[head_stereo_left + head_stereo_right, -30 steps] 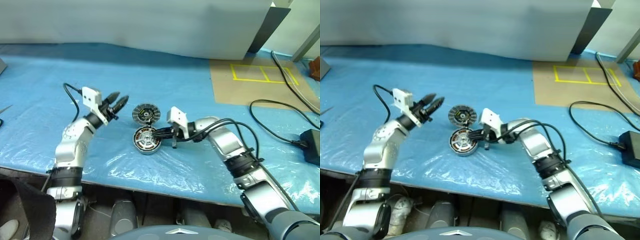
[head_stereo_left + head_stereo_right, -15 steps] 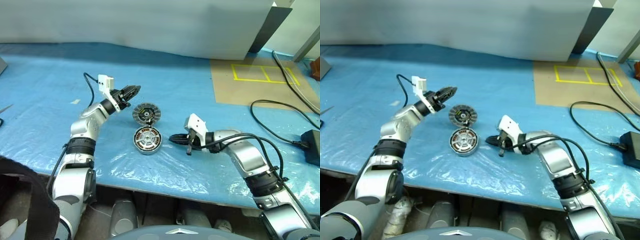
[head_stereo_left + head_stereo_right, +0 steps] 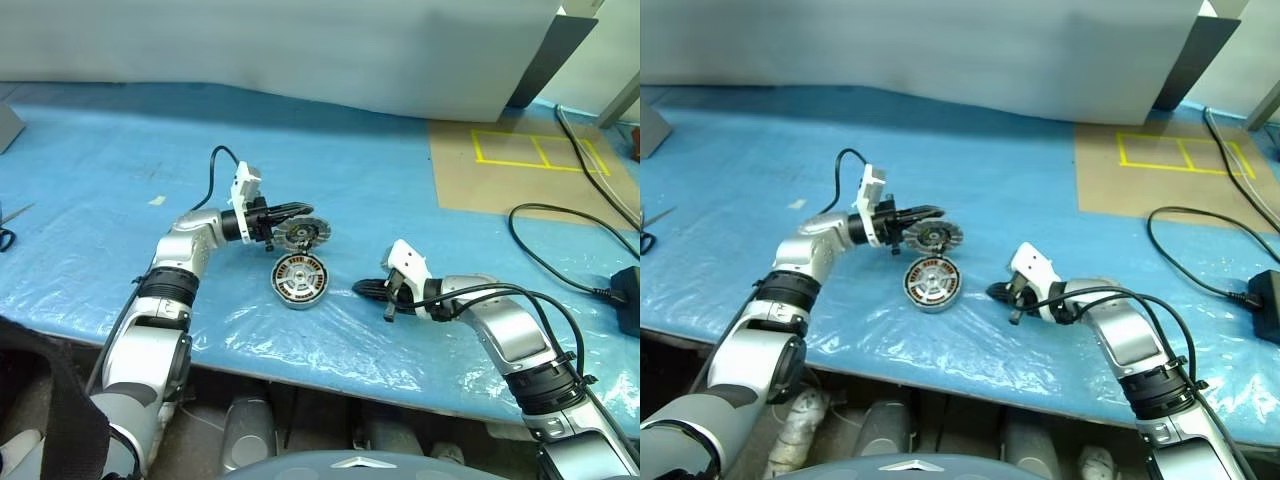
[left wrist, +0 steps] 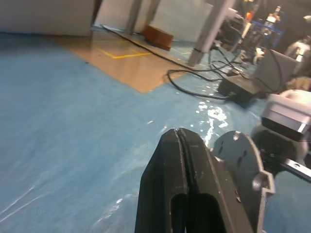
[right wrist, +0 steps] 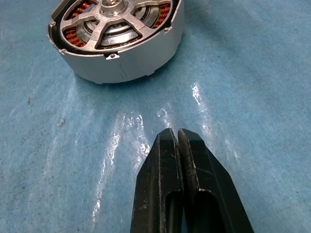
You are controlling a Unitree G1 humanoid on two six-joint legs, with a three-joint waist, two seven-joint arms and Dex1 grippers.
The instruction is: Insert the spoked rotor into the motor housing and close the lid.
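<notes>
The motor housing point(image 3: 300, 281) stands on the blue sheet, its copper windings showing. The spoked rotor point(image 5: 114, 22) sits inside it, silver spokes level with the top. Just beyond it lies the lid point(image 3: 298, 234), dark face and ribbed rim tilted toward me. My left gripper point(image 3: 291, 210) points to the right along the lid's far rim, fingers point(image 4: 181, 160) shut with nothing between them. The lid's grey side point(image 4: 238, 158) shows right beside them. My right gripper point(image 3: 362, 289) hovers shut a little above the sheet, a short way right of the housing and apart from it.
A brown board with yellow tape point(image 3: 520, 170) lies at the back right. Black cables point(image 3: 560, 225) and a black adapter point(image 3: 630, 300) lie on the right. Scissors point(image 3: 8, 236) lie at the left edge. A white panel point(image 3: 300, 50) closes the back.
My left gripper swung right to the lid's far rim and closed its fingers. My right gripper drew back to the right, away from the housing, and stayed shut.
</notes>
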